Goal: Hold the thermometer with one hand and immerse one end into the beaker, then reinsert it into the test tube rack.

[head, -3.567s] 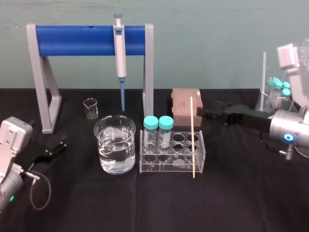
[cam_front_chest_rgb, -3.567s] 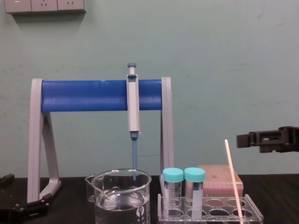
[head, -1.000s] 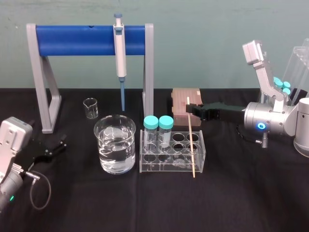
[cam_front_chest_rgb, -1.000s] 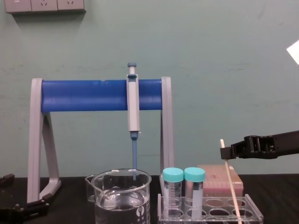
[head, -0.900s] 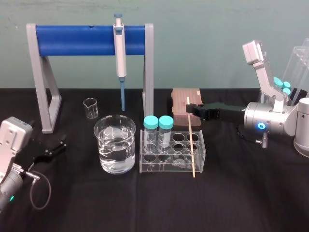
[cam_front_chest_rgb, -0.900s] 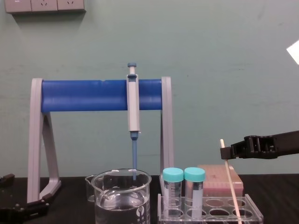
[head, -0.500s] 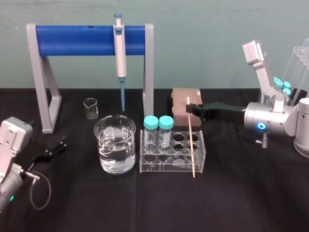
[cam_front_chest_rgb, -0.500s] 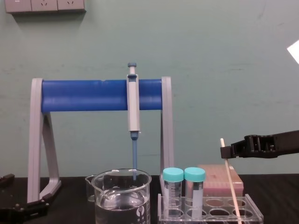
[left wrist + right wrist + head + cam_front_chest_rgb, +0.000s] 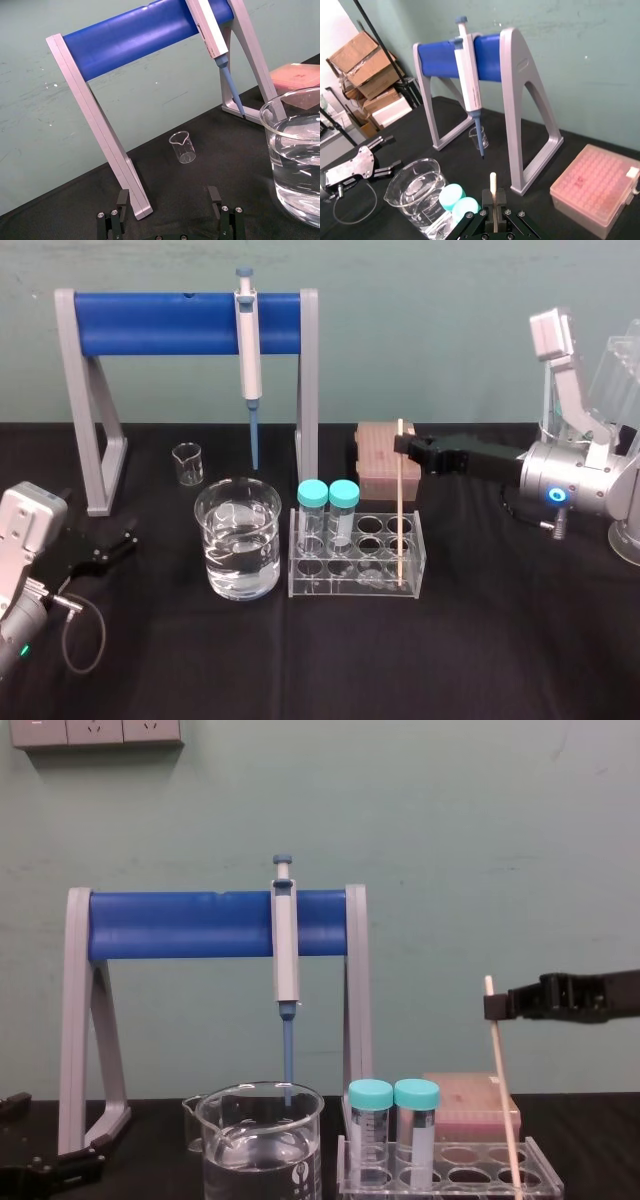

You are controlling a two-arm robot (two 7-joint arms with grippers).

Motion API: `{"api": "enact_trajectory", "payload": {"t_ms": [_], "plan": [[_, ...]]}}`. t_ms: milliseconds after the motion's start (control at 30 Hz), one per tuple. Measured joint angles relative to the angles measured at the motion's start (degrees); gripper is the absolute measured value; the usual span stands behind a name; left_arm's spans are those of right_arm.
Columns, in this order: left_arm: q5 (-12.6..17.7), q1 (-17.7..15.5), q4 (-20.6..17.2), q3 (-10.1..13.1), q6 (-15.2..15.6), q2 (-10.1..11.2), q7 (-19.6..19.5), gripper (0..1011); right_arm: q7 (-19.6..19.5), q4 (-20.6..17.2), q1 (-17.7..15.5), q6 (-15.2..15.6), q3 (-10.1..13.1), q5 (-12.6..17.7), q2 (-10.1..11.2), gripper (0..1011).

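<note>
**Right tool** (image 9: 404,448): clamped on the thermometer (image 9: 401,510) just below its top end, reaching in from 3 o'clock. The right wrist view shows the rod seated squarely in the grip, with a short stub above it.

**Thermometer:** near upright. Its lower end sits inside the rack (image 9: 330,582), in a hole at the rack's 3 o'clock end.

**Rack:** just beside the beaker (image 9: 238,540), at its 3 o'clock. The beaker is part filled with clear liquid (image 9: 238,568).

**Left tool** (image 9: 108,546): spread wide and holding nothing. It rests on the bench (image 9: 480,640) at the beaker's 9 o'clock, well apart.

**Assessment:** the rod is judged very light, stiff, smooth and probably brittle. The high hold suits dipping the lower end but leaves a long lever below. A knock against a hole edge or the beaker rim could snap it or twist it in the grip. A moderate pinch and a straight vertical lift are recommended.
</note>
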Motion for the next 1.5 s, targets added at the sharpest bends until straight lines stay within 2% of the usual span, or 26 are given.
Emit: {"api": "enact_trajectory", "payload": {"t_ms": [100, 367, 633, 833, 1033, 1300, 1500], "plan": [[0.0, 0.0, 0.0, 0.0, 0.0, 0.0, 0.0, 1004, -0.43, -1.26, -0.52, -1.32, 0.28, -0.11, 0.65, 38], [0.0, 0.0, 0.0, 0.0, 0.0, 0.0, 0.0, 1004, -1.47, -8.47, -3.2, -9.21, 2.2, -4.08, 3.81, 38], [0.0, 0.0, 0.0, 0.0, 0.0, 0.0, 0.0, 1004, -1.61, -12.22, -5.03, -13.55, 5.67, -4.34, 4.05, 38], [0.0, 0.0, 0.0, 0.0, 0.0, 0.0, 0.0, 1004, -0.71, -12.99, -5.28, -15.86, 7.19, -3.34, 2.26, 38], [0.0, 0.0, 0.0, 0.0, 0.0, 0.0, 0.0, 1004, 0.45, -13.32, -3.42, -16.03, 6.48, -3.11, -0.01, 38], [0.0, 0.0, 0.0, 0.0, 0.0, 0.0, 0.0, 1004, 2.04, -13.39, 0.83, -15.46, 3.41, -4.0, -3.3, 38], [0.0, 0.0, 0.0, 0.0, 0.0, 0.0, 0.0, 1004, 2.53, -10.2, 4.52, -14.9, -0.79, -6.41, -7.34, 38]]}}
